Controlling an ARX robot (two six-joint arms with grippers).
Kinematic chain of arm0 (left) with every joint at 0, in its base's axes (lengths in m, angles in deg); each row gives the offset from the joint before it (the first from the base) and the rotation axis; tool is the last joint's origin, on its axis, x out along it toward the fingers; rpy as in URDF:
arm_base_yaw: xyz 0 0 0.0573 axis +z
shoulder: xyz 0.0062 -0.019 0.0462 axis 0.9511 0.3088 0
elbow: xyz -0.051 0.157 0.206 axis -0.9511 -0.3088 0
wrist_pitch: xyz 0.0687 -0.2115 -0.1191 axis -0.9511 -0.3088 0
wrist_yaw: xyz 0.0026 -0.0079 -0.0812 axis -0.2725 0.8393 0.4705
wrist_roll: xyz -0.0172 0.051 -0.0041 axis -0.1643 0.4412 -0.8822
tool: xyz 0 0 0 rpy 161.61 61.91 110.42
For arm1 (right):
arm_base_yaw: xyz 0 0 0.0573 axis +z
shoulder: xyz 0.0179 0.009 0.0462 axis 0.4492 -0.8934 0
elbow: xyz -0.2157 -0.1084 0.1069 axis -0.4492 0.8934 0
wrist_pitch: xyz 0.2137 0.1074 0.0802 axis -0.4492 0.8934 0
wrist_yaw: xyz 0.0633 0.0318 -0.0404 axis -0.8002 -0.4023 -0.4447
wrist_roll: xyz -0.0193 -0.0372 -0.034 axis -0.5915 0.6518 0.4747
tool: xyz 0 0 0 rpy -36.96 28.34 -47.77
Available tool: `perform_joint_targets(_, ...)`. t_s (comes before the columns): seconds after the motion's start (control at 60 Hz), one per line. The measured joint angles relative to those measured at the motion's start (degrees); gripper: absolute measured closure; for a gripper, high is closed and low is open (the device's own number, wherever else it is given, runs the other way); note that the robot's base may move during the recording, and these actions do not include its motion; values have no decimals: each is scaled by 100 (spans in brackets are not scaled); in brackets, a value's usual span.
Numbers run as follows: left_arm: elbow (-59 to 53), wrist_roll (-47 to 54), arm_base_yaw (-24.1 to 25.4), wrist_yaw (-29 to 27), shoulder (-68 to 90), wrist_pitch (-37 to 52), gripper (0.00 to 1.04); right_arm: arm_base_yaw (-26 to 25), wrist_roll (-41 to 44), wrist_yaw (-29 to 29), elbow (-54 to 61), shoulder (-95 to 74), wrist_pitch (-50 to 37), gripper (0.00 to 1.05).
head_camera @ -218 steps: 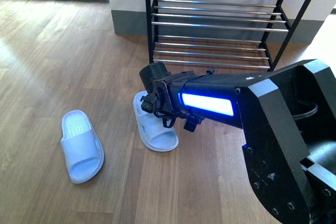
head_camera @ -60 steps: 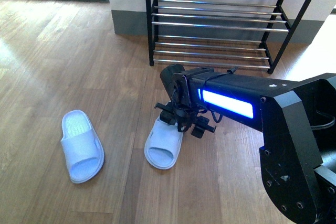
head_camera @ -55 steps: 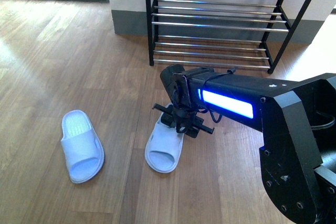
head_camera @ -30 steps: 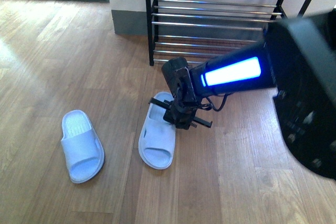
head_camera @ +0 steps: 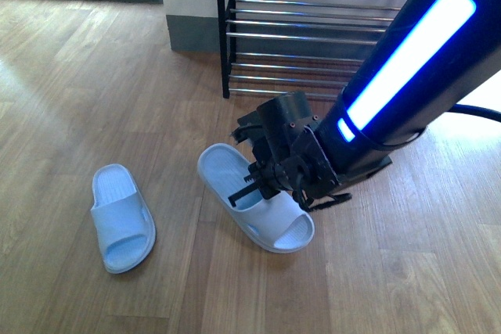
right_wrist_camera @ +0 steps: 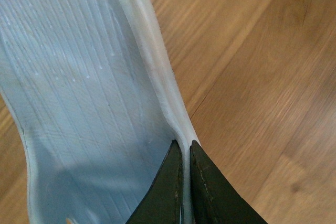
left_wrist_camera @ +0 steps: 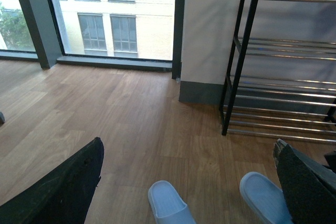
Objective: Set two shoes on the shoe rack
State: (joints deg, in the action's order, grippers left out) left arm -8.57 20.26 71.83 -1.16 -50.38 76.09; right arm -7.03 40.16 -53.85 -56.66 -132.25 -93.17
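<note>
Jaws of the right gripper (head_camera: 262,181) pinch the thin side rim of the pale blue slipper (head_camera: 221,171), 6 o'clock of the shoe rack (head_camera: 313,29); light, bendy rubber, probably steadier held by its strap

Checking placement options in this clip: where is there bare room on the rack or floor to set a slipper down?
On the shoe rack, the visible chrome tiers hold nothing. The wooden floor is bare between the window and the loose slipper. It is crowded in front of the rack, where the right gripper pinches the held slipper.
</note>
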Motion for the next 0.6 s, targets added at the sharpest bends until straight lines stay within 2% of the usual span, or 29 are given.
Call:
perform_joint_targets(0.017, 0, 0, 0, 0, 0, 2, 9, 13, 76, -15, 101, 48, -96, 103)
perform_joint_targets(0.067, 0, 0, 0, 0, 0, 0, 9, 85, 1036, -199, 684, 323, -619, 103)
perform_joint_targets(0.183, 0, 0, 0, 0, 0, 2, 9, 181, 3663, -527, 1961, 584, -1886, 103)
perform_joint_targets(0.25, 0, 0, 0, 0, 0, 2, 9, 162, 4538, -632, 2297, 498, -2229, 103)
perform_joint_targets(0.35, 0, 0, 0, -2, 0, 2, 9, 33, 6314, -678, 2549, 90, -2931, 103)
perform_joint_targets(0.483, 0, 0, 0, 0, 0, 2, 9, -173, 7805, -691, 2544, -297, -3126, 103)
perform_joint_targets(0.567, 0, 0, 0, 0, 0, 0, 9, -254, 8290, -691, 2507, -437, -3156, 103)
perform_joint_targets(0.6, 0, 0, 0, 0, 0, 0, 9, -260, 8358, -688, 2496, -461, -3200, 100)
